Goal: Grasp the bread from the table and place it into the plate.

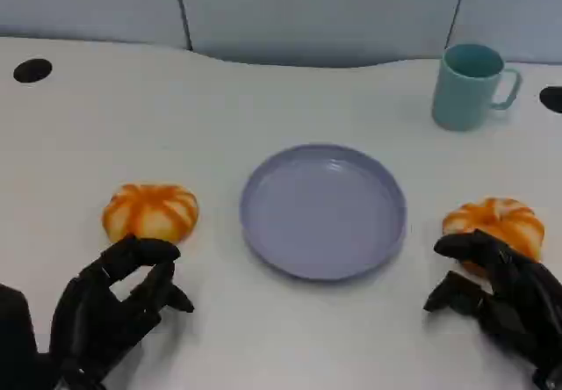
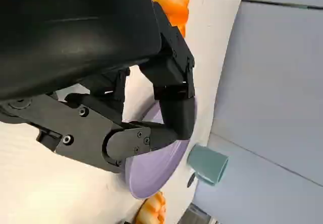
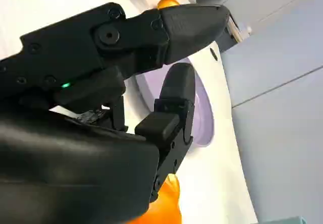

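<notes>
Left hand (image 1: pixel 110 306) hovered low over the desk (image 1: pixel 263 91), fingers apart, holding nothing; left bread (image 1: pixel 151 212) sat just beyond its fingertips, not touching. Right hand (image 1: pixel 500 298) also spread & empty, w/ right bread (image 1: pixel 494 223) right behind its fingers, contact unclear. Plate (image 1: pixel 323 210) lay between both hands, nothing on it. Teal mug (image 1: pixel 470 85) stood well beyond the right hand.
</notes>
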### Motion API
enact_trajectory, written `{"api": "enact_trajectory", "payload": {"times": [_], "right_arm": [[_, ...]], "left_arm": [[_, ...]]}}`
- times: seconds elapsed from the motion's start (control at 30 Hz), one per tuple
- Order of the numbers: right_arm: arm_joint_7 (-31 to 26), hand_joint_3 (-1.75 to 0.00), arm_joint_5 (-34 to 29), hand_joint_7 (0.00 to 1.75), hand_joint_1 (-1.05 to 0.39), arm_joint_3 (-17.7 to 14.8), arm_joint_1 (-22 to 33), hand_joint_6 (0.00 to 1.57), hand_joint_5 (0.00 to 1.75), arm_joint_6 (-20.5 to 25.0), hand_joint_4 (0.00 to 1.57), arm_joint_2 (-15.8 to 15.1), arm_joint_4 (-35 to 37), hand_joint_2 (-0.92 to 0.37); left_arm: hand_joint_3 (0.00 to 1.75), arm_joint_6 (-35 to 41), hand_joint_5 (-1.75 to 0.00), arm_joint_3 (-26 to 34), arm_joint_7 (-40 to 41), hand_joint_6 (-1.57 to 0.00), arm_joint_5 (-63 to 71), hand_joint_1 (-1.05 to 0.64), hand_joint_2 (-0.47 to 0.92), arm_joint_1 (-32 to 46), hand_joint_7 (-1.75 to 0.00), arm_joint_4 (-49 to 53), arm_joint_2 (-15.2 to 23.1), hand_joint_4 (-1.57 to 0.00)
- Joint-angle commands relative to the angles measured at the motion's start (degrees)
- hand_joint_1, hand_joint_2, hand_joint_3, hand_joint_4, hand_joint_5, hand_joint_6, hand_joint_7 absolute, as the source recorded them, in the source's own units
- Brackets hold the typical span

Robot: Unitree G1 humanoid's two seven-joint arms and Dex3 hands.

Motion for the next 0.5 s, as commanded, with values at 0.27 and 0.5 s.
{"api": "enact_trajectory", "payload": {"times": [0.27,0.5], "right_arm": [[-0.3,-0.25,-0.6,0.95,-0.44,-0.1,0.3,0.66,1.41,-0.4,0.63,-0.4,1.6,-0.92],[-0.4,-0.26,-0.5,0.96,-0.43,-0.3,0.3,0.65,1.42,-1.1,0.62,-0.2,1.9,-0.92]], "left_arm": [[0.58,0.8,-1.62,0.1,2.8,-0.69,0.2,-0.3,0.72,2.1,-1.17,-4.0,0.1,-0.69],[0.59,0.6,-1.61,-0.2,3.5,-0.7,0.4,-0.31,0.71,2.6,-1.16,-4.7,-0.1,-0.69]]}}
